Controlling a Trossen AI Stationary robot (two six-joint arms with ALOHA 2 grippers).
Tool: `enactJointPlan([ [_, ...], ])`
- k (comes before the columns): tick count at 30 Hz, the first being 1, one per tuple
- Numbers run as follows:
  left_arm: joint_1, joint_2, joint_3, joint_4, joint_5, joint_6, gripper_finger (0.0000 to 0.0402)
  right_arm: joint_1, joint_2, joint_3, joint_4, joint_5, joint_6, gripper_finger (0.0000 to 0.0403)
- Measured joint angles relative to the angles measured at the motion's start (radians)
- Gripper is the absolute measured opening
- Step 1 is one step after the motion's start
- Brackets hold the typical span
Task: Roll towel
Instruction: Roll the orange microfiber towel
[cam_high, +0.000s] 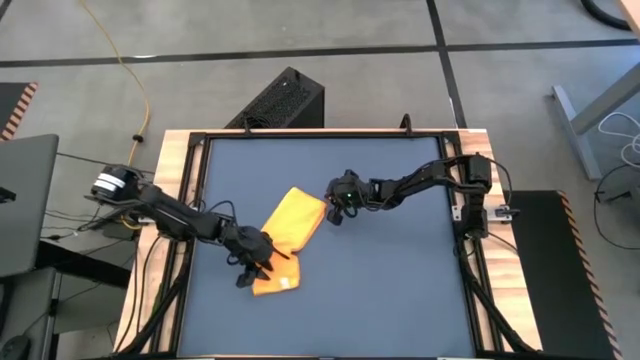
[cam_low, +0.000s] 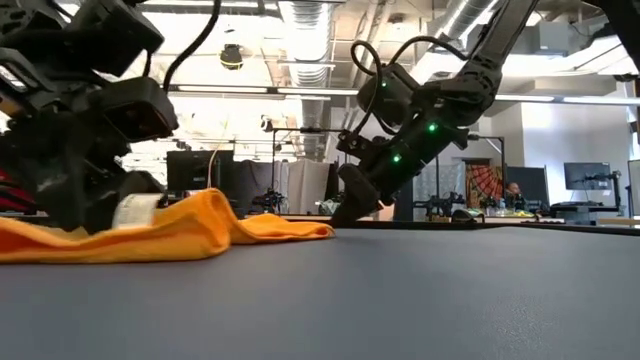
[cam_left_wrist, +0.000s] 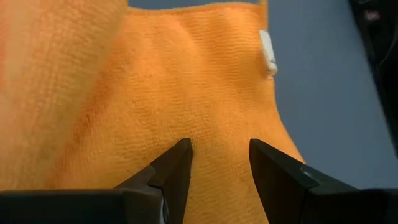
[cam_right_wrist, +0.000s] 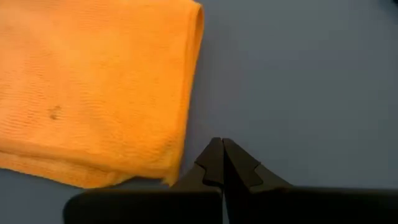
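Dark blue counter with a wooden rim fills the high view, and grey floor lies beyond its far edge.

Nearest the front edge, left of centre, lies the towel, a yellow cloth folded into a long strip that runs slantwise from near the front-left toward the middle of the counter. In the low view it rises in a soft hump at its near end and thins to a flat tip farther back. A white tag sits by one hem.

At the towel's near end the left gripper presses down onto the cloth, its fingers spread apart with yellow fabric showing between them. Whether they pinch a fold cannot be told.

Farther back, at the towel's far end, the right gripper is tilted down to the bare counter just beside the cloth's corner, its fingers pressed together and holding nothing.

Beyond the counter, the low view shows ceiling pipes, lights and distant screens.
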Motion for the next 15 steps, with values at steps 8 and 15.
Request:
enactJointPlan([
  [8,0.001,-0.181,-0.001,-0.214,-0.085,0.035,0.0155,0.056,-0.040,0.001,0.045,0.061,0.003,0.0017],
  [15,-0.027,-0.146,0.000,-0.024,-0.156,0.043,0.0155,0.134,-0.014,0.001,0.039,0.051,0.048,0.0017],
])
